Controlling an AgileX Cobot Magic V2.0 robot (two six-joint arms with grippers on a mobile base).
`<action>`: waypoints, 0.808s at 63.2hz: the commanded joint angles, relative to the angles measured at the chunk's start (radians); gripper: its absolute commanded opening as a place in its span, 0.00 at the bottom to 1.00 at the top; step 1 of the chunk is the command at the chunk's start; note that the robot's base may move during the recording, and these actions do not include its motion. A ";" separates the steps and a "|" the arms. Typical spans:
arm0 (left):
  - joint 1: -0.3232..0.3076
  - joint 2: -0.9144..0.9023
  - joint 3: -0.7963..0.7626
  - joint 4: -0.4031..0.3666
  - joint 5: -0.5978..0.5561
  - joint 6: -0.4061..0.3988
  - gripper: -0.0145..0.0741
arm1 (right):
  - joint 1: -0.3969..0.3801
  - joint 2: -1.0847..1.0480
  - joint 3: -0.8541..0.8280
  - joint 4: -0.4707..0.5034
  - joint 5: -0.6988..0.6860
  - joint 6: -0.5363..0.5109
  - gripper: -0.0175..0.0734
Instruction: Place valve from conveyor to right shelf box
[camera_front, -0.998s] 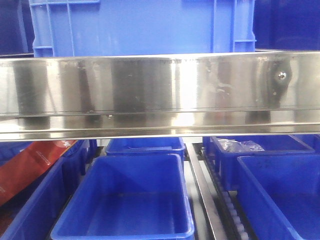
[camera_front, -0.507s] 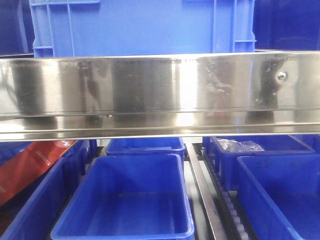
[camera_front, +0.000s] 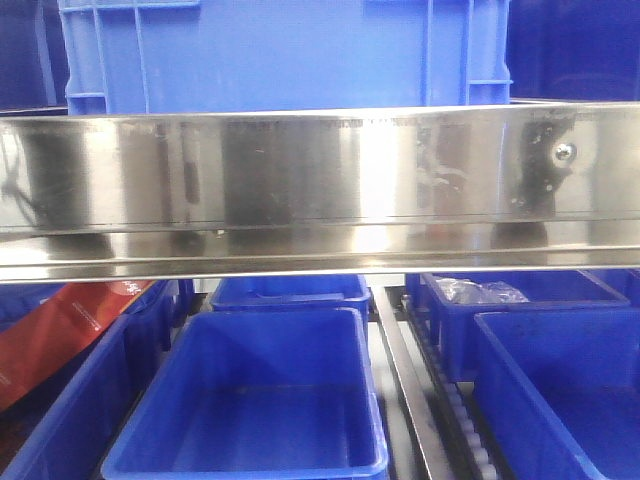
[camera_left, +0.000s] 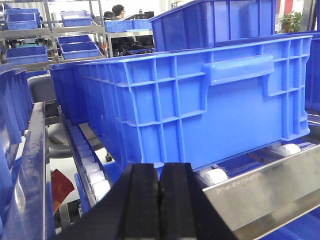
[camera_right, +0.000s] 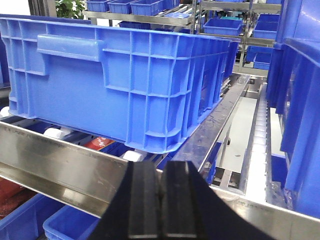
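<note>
Barely anything moved lately. Both hands, left hand (camera_left: 160, 200) and right hand (camera_right: 155, 205), sit clenched on nothing, big blue crate (camera_left: 200, 95) just ahead. No valve visible, so pickup isn't started.

No printing is showing on the brushed steel shelf rail (camera_left: 260, 185) in the left wrist view. White lettering is running along the red glossy package (camera_front: 60, 335), illegible.

The left gripper (camera_left: 160, 200), its black fingers pressed together with nothing between them, points at a large blue ribbed crate (camera_left: 200, 100) resting on white rollers (camera_left: 216, 176) behind a steel shelf rail (camera_left: 270, 187).
</note>
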 joint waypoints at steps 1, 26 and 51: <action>0.000 -0.007 0.000 -0.007 -0.022 -0.008 0.04 | -0.002 -0.004 0.004 -0.008 -0.023 -0.006 0.01; 0.157 -0.113 0.080 0.029 -0.028 -0.008 0.04 | -0.002 -0.004 0.004 -0.008 -0.023 -0.006 0.01; 0.436 -0.291 0.318 0.031 -0.153 -0.124 0.04 | -0.002 -0.006 0.004 -0.008 -0.023 -0.006 0.01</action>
